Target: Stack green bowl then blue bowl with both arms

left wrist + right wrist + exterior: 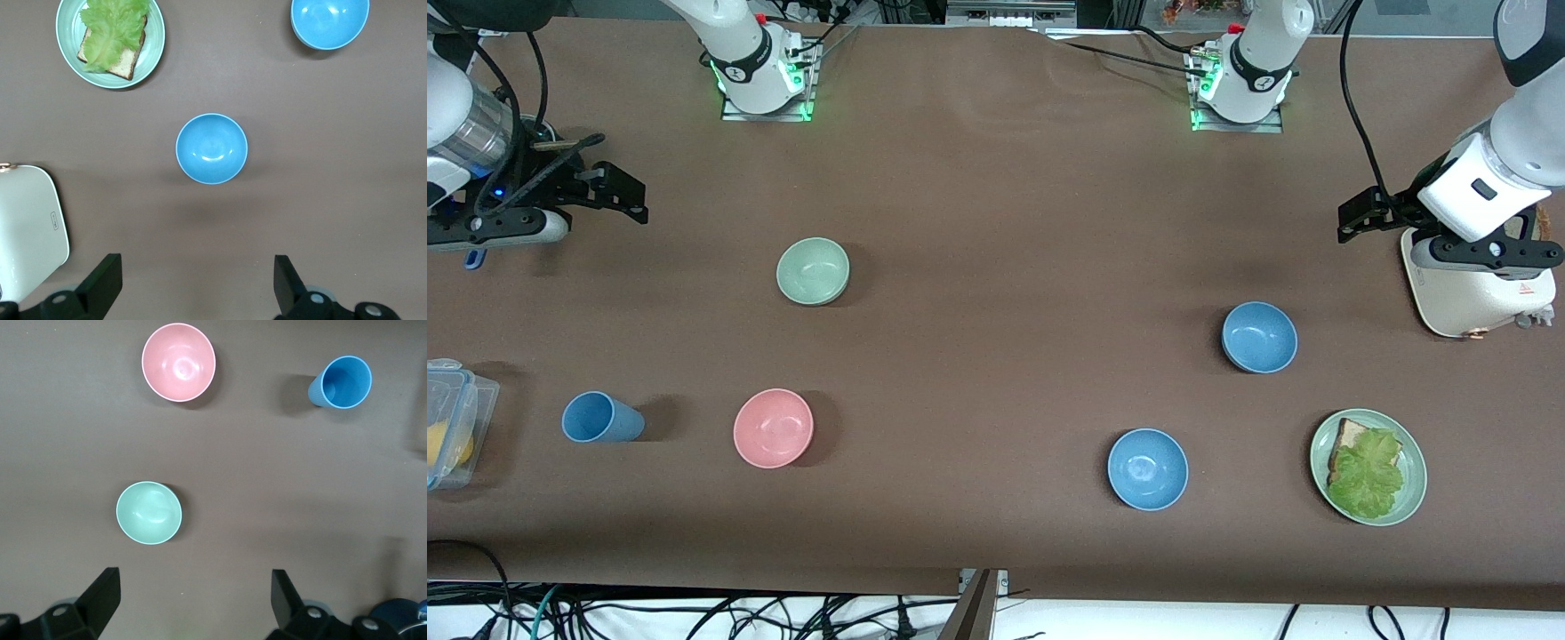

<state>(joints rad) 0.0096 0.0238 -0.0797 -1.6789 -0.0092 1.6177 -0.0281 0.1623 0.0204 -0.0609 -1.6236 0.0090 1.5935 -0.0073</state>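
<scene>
The pale green bowl stands upright and empty toward the right arm's end of the table; it also shows in the right wrist view. Two blue bowls stand toward the left arm's end: one farther from the front camera, the other nearer. My right gripper is open and empty, high over the table's edge at its own end. My left gripper is open and empty, above the table beside a white appliance.
A pink bowl and a blue cup stand nearer the front camera than the green bowl. A green plate holds bread and lettuce. A white appliance and a plastic box stand at the table's ends.
</scene>
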